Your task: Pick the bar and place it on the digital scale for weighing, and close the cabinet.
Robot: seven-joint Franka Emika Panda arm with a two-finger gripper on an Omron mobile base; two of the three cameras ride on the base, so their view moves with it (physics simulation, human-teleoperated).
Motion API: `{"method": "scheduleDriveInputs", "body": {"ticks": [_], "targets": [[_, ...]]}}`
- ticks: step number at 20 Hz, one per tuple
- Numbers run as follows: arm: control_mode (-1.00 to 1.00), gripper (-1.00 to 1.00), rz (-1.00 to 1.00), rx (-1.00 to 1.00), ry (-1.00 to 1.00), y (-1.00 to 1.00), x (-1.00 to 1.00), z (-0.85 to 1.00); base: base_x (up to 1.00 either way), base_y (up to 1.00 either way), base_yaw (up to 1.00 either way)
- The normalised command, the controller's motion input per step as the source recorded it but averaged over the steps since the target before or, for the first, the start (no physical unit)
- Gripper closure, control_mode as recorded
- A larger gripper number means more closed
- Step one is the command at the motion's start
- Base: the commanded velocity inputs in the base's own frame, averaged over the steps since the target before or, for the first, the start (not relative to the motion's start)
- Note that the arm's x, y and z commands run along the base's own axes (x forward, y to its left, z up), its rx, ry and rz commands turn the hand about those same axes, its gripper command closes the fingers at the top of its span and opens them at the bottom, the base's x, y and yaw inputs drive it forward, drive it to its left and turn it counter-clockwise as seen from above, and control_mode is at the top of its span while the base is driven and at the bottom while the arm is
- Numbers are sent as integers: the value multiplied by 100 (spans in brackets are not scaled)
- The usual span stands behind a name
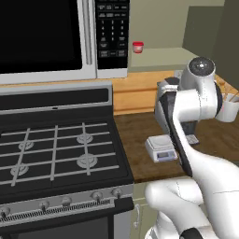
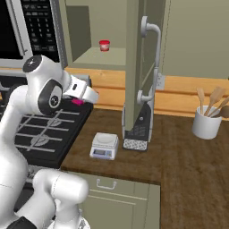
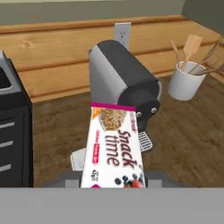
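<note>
My fingers (image 2: 79, 102) are clamped on the bar (image 3: 114, 146), its long axis running away up the frame; the digital scale (image 2: 104, 146) sits lower left on the worktop (image 2: 188, 165).

A: Body check. What does the white, glossy, rounded-shell robot arm (image 1: 205, 172) look like in the left base view?

B: Thick tubular links, smooth shells. A dark grey band runs along the forearm link. The round joint cap on top is dark grey with a small white centre.

A: And the right base view?

B: Same white casing. The joint has a dark grey circular face with a small white mark. Black rings sit at the seams near the bulbous white base.
</note>
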Motion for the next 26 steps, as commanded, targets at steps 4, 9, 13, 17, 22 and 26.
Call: {"method": "scheduleDriveInputs", "body": {"ticks": [4,9,13,17,22,26], "targets": [[-100,100,-5,36,2,31,-14,-98,0,0,0],[-100,100,-8,3,5,0,27,-46,0,0,0],[-100,100,-6,-6,20,0,63,-62,0,0,0],[-100,100,-6,-2,21,0,34,-40,0,0,0],[-100,100,-2,0,25,-2,35,-42,0,0,0],[-100,100,0,-1,6,-7,27,-40,0,0,0]]}}
